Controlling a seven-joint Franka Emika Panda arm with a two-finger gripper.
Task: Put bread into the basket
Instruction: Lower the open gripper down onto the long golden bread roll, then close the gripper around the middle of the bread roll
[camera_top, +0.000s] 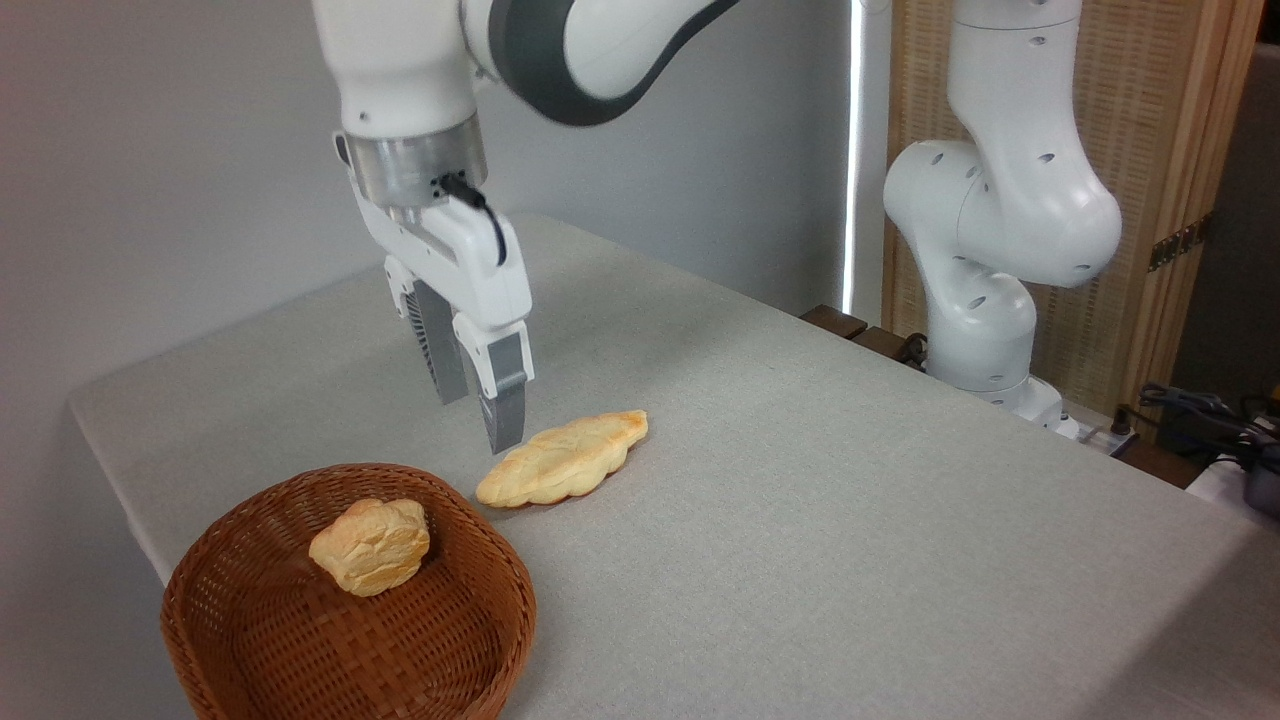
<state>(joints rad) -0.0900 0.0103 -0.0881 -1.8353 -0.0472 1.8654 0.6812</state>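
1. The bread (562, 459) is a long, flat, leaf-shaped loaf, golden-yellow with a lumpy surface and browner tapered ends; it lies on the table (850, 520) at lower centre of the frame, just beside the basket's upper right rim.
2. The basket (245, 640) is round, shallow and brown, woven wicker with a thick rim, at lower left.
3. Inside it sits a roll (371, 545), chunky and roundish, pale gold (it rests toward the upper side of the basket floor).
4. The table has a matte grey, finely textured top.
5. Count: one basket, two pieces of bread (one in the basket, one out), two arms.
6. The hand (478, 420) hangs at centre left, fingers pointing down with a wide gap between them, holding nothing; the nearer fingertip (504, 438) is well above the table, lined up in the picture with the loaf's left end but not touching it.
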